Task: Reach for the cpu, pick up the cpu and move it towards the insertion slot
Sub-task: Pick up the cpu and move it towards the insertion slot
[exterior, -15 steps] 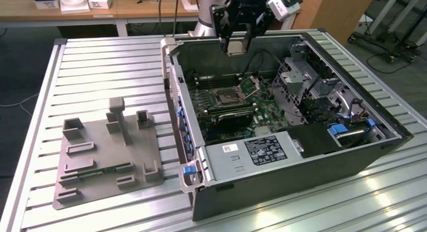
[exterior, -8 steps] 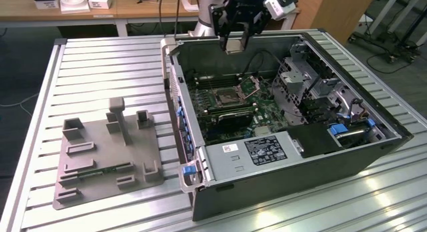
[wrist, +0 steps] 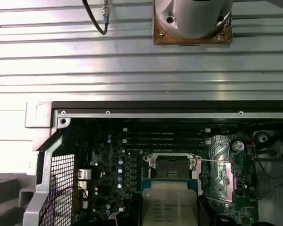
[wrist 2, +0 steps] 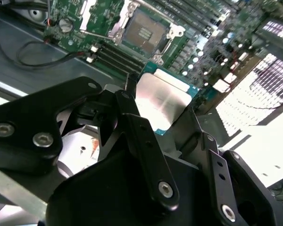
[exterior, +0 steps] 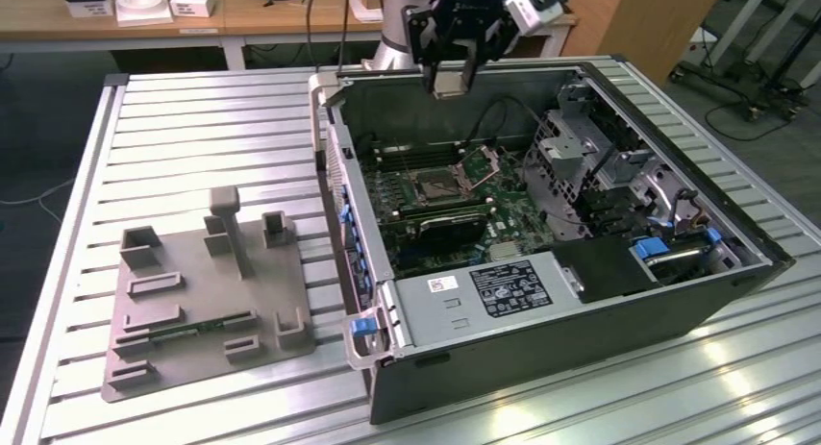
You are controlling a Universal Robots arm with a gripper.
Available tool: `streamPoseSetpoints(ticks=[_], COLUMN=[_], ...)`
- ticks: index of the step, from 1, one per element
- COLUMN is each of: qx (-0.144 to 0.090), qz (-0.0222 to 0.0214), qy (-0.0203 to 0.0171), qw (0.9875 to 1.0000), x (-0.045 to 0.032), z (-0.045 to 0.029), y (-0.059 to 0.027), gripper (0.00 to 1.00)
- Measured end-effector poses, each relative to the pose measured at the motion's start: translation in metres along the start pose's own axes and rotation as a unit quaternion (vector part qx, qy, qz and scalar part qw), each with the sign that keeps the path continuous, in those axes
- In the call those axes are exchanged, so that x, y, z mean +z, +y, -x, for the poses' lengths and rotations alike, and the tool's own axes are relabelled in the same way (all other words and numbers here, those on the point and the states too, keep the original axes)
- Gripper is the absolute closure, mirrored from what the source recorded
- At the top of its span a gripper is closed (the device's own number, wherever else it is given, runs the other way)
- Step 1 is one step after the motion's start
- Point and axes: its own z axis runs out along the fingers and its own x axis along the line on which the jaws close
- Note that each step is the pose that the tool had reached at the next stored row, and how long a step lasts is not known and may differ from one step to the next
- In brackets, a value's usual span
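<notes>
The robot's black hand (wrist 2: pixel 162 113) is gripping the small flat silvery square cpu (wrist 2: pixel 161 100) between its fingers, hanging above the silver-framed, dark-centred insertion slot (wrist 2: pixel 144 31).

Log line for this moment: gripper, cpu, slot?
gripper: shut on cpu | cpu: held above open computer case | insertion slot: open, unfilled

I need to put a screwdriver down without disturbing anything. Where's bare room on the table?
Bare slats lie beyond the grey tray toward the table's far edge. Inside the computer case it is crowded, with the gripper holding the cpu above.
</notes>
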Motion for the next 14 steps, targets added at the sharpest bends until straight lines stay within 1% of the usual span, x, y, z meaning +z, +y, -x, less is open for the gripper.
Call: streamPoseSetpoints(ticks=[5,7,10,12,14], qx=[0.0,0.0,0.003,0.006,0.015], qz=[0.0005,0.0005,0.0006,0.0006,0.0006], qy=[-0.0002,-0.0001,-0.0004,-0.0008,-0.0018], qw=[1.0,1.0,1.0,1.0,0.9999], x=[0.0036,0.0046,0.0057,0.0064,0.0072], z=[0.0032,0.006,0.0103,0.011,0.0112], y=[0.0122,0.0153,0.0162,0.0166,0.0166], gripper=[0.45,0.45,0.45,0.45,0.45])
